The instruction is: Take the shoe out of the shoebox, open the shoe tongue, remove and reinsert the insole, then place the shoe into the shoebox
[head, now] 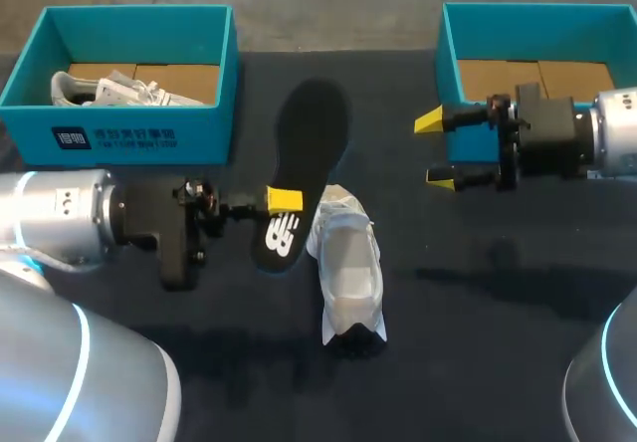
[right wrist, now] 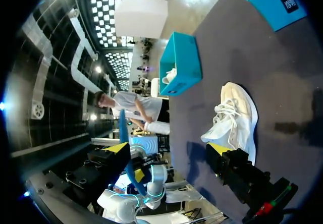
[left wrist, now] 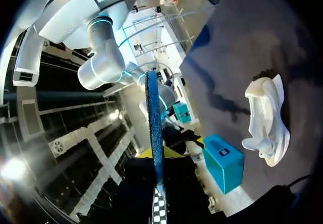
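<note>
Dark cloth covers the table [head: 478, 303]. From its middle, the left shoebox [head: 129, 133] stands at ten o'clock with a second shoe [head: 109, 89] lying inside, and the right shoebox [head: 537, 24] stands at two o'clock. The white shoe [head: 348, 268] lies out on the cloth near the centre, in neither box. My left pincer [head: 284, 201] is clamped on the black insole [head: 309, 153], which stretches off toward twelve o'clock just beside the shoe. My right pincer [head: 436, 148] hangs by the right shoebox's front corner, fingers apart and gripping nothing
</note>
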`<state>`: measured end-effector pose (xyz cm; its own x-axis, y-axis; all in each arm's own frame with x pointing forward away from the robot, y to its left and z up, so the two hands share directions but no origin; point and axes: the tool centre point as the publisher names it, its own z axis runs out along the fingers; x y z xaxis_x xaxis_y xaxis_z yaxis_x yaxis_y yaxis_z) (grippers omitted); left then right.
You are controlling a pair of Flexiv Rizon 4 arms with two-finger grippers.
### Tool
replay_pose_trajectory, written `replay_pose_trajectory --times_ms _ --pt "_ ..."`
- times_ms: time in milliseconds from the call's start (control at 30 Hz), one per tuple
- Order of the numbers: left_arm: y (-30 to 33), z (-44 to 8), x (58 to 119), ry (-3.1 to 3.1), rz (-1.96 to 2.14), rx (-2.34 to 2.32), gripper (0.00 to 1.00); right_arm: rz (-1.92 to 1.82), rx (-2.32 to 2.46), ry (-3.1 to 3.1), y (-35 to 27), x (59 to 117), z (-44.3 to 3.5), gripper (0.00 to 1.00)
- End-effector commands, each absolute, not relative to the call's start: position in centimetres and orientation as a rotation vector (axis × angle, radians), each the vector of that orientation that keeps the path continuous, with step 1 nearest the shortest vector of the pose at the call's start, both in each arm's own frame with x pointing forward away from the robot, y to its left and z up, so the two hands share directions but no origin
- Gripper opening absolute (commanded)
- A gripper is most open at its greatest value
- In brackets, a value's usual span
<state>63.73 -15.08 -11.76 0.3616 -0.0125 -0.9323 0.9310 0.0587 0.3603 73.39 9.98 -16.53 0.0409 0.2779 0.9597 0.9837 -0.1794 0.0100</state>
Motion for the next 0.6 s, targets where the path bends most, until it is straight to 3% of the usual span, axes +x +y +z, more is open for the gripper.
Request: replay_pose_trajectory --times_ms 33,600 --pt "-15.6 -12.8 64.2 0.951 -0.873 1.243 0.00 -1.182 -1.566 -1.315 10.2 73.4 -16.6 1.00" --pt "-16.2 -15.0 67.9 0.978 -0.899 1.169 0.00 -1.182 -1.566 -1.315 10.2 73.4 -16.6 1.00"
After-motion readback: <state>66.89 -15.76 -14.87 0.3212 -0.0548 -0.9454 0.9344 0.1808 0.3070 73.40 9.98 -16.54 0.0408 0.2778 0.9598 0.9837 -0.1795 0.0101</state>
